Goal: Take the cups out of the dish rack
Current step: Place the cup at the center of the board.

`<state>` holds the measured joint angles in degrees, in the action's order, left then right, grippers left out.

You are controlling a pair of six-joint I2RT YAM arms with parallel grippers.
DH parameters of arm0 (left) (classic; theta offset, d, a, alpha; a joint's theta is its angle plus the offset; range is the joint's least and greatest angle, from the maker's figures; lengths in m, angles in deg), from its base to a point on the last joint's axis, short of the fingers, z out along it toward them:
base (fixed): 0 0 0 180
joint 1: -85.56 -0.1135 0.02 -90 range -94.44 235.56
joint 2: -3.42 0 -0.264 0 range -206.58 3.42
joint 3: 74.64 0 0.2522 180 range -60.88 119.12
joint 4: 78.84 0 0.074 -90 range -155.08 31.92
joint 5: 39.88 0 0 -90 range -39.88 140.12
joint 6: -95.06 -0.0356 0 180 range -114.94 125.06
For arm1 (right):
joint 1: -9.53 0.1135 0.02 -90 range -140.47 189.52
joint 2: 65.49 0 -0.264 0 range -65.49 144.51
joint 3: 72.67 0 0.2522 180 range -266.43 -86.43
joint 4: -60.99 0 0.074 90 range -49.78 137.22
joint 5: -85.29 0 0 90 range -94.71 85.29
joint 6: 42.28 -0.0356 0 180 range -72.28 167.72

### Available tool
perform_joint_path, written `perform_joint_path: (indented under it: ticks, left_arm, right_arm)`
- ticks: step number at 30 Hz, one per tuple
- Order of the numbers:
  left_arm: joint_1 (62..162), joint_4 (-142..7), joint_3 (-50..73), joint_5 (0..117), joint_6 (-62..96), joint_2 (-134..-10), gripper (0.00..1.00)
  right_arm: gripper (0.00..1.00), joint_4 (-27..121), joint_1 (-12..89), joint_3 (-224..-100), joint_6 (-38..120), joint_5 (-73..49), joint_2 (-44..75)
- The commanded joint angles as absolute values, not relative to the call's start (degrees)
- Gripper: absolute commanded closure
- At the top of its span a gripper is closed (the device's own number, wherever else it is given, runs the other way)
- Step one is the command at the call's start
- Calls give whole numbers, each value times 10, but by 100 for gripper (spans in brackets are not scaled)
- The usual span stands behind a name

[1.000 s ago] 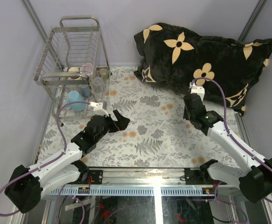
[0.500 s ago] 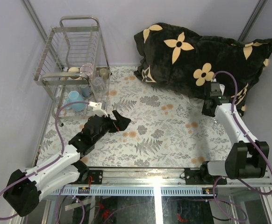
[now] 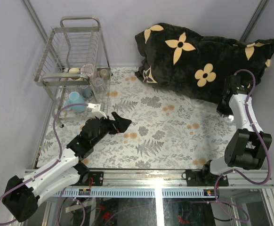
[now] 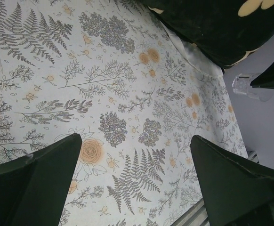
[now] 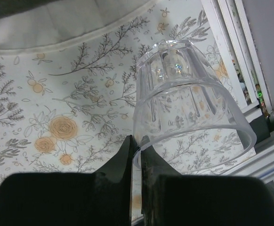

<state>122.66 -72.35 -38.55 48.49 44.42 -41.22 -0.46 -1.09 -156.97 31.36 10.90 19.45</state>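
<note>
Now pinching the rim of a clear glass (image 5: 189, 99) with the right end effector (image 5: 136, 146), clamped tight on its thin wall, over the floral tabletop (image 5: 57, 117) by its right edge, near the black pillow (image 3: 198, 52). Holding the left end effector (image 3: 119, 123) spread wide, empty, above mid-tabletop. Left in the dish rack (image 3: 76, 52) at far left: cream-and-brown cup (image 3: 74, 73), lilac mug (image 3: 87, 69); light blue mug (image 3: 75, 101) lower, at its near side.

Cups (image 3: 86, 70) in dish rack (image 3: 79, 20), left tool (image 3: 121, 121) spread wide
</note>
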Motion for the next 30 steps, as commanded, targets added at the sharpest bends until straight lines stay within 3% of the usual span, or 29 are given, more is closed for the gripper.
perform_joint_path:
  ticks: [1,22,28,30]
  left_arm:
    - [1230,-756,-394,493,450,-405,0]
    - [1231,-751,-398,478,451,-399,0]
    - [1231,-746,-403,462,452,-377,0]
    - [1231,-746,-404,460,452,-373,0]
  right_arm:
    - [100,-37,-21,-1578,339,81,191]
    - [97,-24,-24,-1594,341,46,295]
    - [100,-20,-24,-1597,346,45,334]
    - [94,-22,-24,-1604,347,42,338]
